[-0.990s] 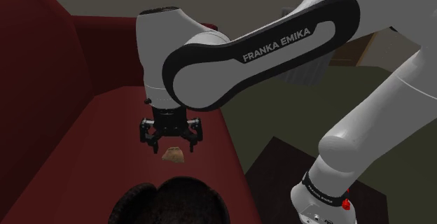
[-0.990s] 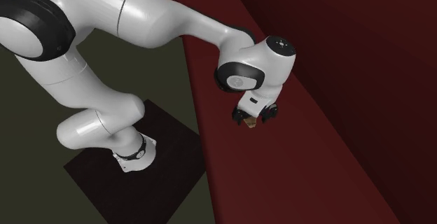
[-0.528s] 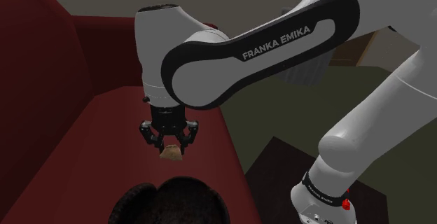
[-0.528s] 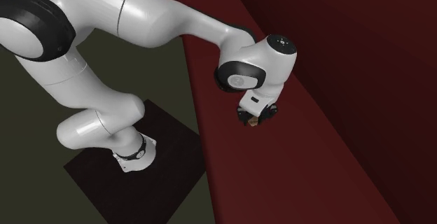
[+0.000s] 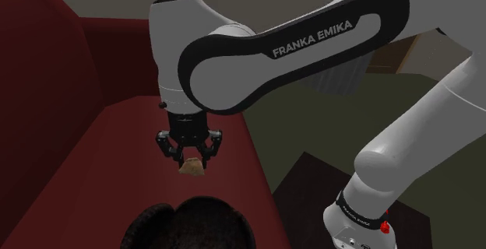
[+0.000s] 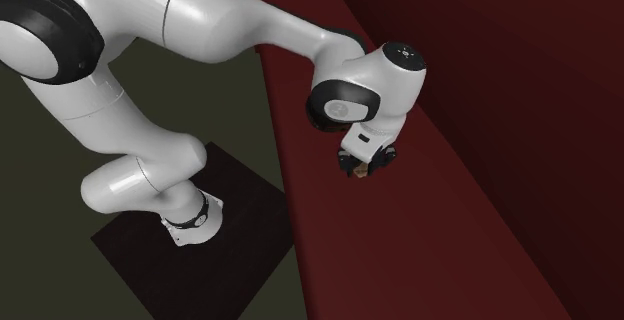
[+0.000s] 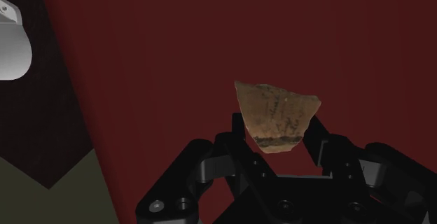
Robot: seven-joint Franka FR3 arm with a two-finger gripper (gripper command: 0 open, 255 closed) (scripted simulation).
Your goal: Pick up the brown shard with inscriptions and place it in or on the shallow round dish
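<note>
Our gripper (image 5: pixel 188 159) has narrowed from its wide spread of a second ago, and its fingers now clasp the brown inscribed shard (image 7: pixel 275 114) by both edges, just above the red seat (image 5: pixel 109 162). We judge the grasp made. The carry to the dark round dish (image 5: pixel 187 224) on the seat's near end remains.

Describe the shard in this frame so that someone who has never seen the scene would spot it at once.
Start at the dark red sofa seat that the white arm reaches over. At the arm's tip, the black jaws clasp a small brown shard. It is the one pale tan, jagged piece there, with dark marks and a dark band, unlike the dark round dish nearby.
</note>
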